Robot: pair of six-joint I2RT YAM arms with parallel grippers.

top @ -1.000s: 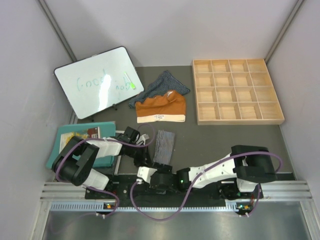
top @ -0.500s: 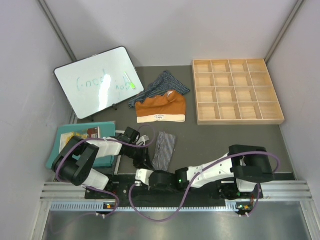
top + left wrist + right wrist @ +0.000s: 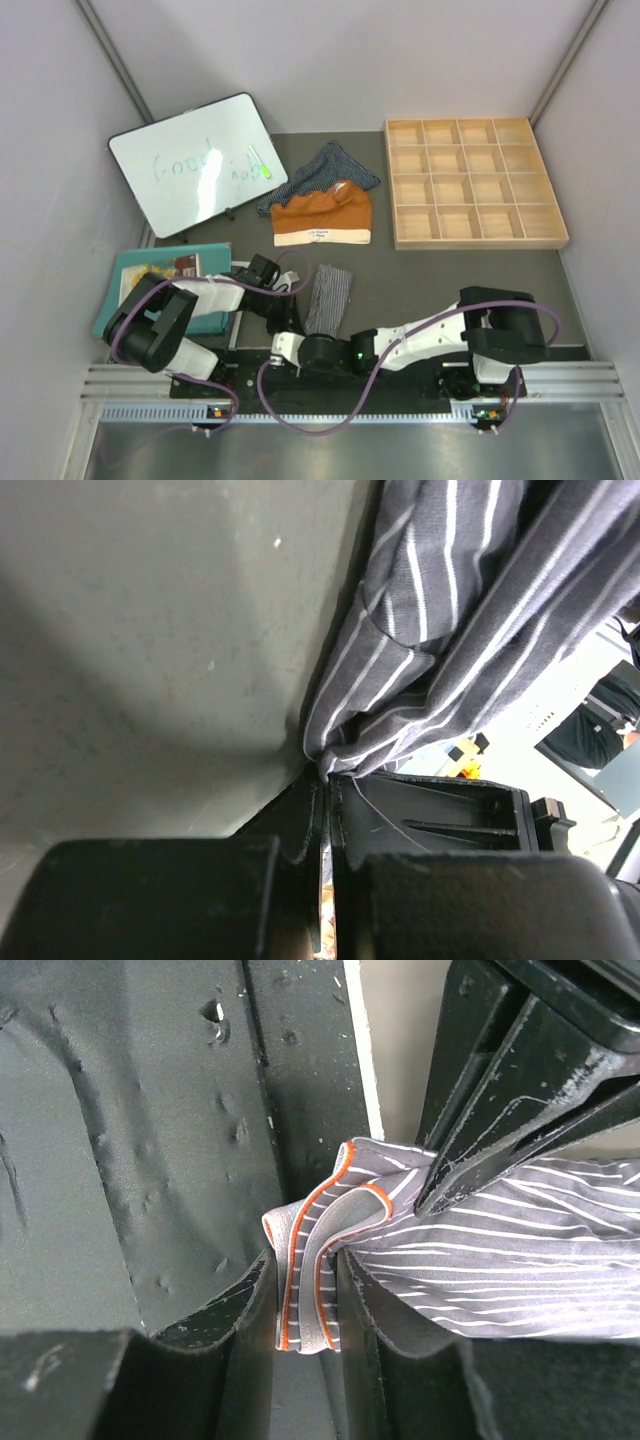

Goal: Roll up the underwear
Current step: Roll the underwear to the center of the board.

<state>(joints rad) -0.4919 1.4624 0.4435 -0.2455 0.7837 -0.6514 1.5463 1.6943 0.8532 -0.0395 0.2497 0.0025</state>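
Both grippers held the grey pinstriped pair [image 3: 328,296], which was not yet rolled.
The left gripper [image 3: 325,780] had its fingers pressed together on a cloth corner, and the right gripper [image 3: 305,1290] clamped the orange-piped hem bunched between its fingers. The rust-orange pair [image 3: 322,222] and the navy striped pair [image 3: 320,170] lay well beyond the fingers, unrolled.

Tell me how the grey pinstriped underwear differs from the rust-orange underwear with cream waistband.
The grey pinstriped underwear has thin white stripes; the rust-orange underwear is plain-bodied. The grey pair is a narrow strip near the front edge of the dark table; the orange pair lies spread farther back. The left gripper and right gripper both pinch the grey pair; no gripper touches the orange one. Both are soft cloth on that table.
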